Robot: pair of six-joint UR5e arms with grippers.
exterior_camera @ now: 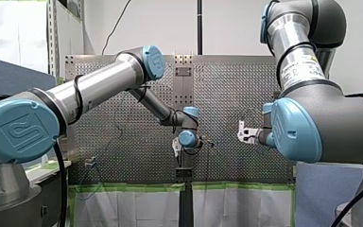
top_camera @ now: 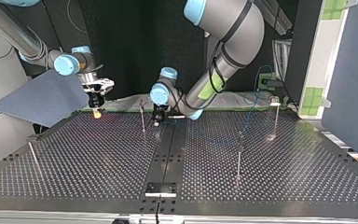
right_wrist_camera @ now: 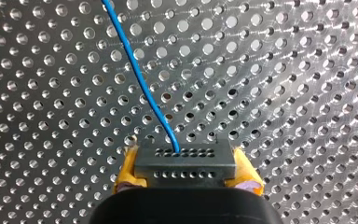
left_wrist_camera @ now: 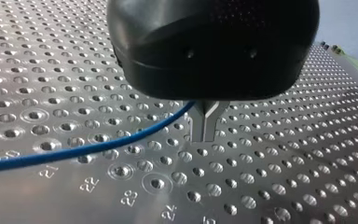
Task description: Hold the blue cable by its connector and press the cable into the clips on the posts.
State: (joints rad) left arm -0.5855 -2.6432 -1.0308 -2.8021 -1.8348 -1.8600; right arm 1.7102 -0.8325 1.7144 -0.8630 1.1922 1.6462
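The perforated table [top_camera: 98,158] carries thin upright posts [top_camera: 238,156]; their clips are too small to make out. My right gripper [right_wrist_camera: 186,171], over the table's far edge at the top view's left, clamps its yellow pads [right_wrist_camera: 127,170] on the black connector [right_wrist_camera: 185,161]. The thin blue cable [right_wrist_camera: 135,65] leaves the connector. My left gripper [left_wrist_camera: 207,122] has its metal fingers pinched together on the cable.

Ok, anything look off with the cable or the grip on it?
Nothing stands out. The blue cable leaves the connector in a smooth curve, and the connector sits square between my right gripper's yellow pads.
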